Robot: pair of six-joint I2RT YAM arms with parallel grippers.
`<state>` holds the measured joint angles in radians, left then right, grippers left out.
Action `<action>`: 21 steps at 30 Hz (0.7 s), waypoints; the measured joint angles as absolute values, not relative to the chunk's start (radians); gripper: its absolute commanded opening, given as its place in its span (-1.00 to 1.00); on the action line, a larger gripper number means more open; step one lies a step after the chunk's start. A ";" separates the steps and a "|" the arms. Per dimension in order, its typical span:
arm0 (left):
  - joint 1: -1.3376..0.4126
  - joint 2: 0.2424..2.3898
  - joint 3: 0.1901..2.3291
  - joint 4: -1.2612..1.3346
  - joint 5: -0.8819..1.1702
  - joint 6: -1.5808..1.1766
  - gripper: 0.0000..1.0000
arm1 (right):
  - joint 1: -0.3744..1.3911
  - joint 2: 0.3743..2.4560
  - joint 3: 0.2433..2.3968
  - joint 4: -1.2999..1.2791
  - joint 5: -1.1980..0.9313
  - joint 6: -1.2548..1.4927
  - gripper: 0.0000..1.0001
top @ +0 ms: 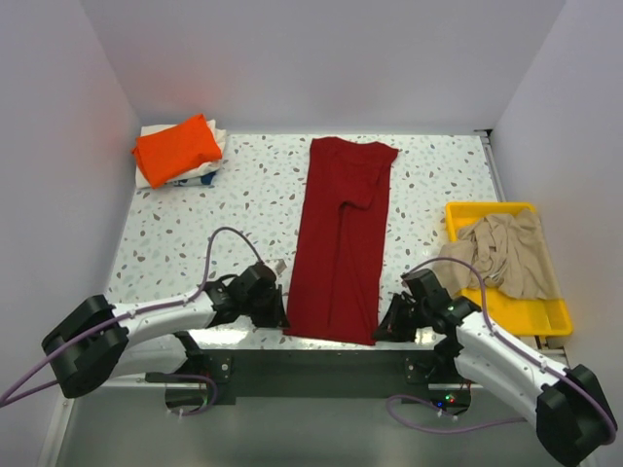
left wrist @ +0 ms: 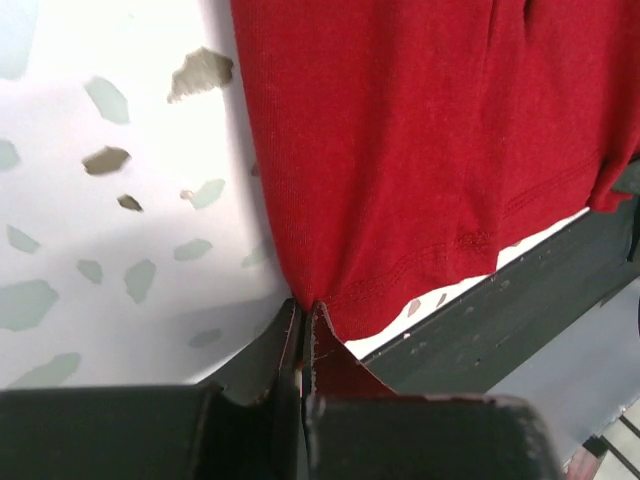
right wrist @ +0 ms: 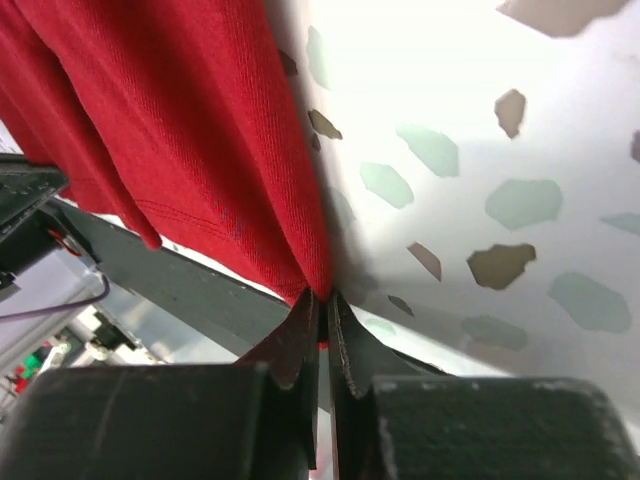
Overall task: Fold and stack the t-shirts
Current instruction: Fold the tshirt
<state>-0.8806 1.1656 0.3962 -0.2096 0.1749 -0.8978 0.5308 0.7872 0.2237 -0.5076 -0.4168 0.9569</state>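
- Here, the dark red soft cloth t-shirt lies as a long narrow strip down the middle of the speckled worktop, its hem at the near edge.
- It looks light, thin and limp. It will likely sag between holds, so both hem corners are the places to grip.
- The left end effector is clamped on the near left hem corner, and the right end effector on the near right one.

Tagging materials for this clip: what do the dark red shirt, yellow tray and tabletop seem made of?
Dark red shirt: soft matte knit cloth; fine ribbing and a stitched hem show. Yellow tray: probably rigid plastic, smooth, with a moulded rim. Tabletop: smooth white surface with grey-brown flecks, terrazzo-like; stone or printed laminate cannot be told.
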 measured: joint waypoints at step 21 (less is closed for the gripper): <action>-0.781 1.301 0.767 -0.279 0.147 -0.859 -1.00 | 0.523 0.961 0.673 -0.717 -0.191 0.831 -1.00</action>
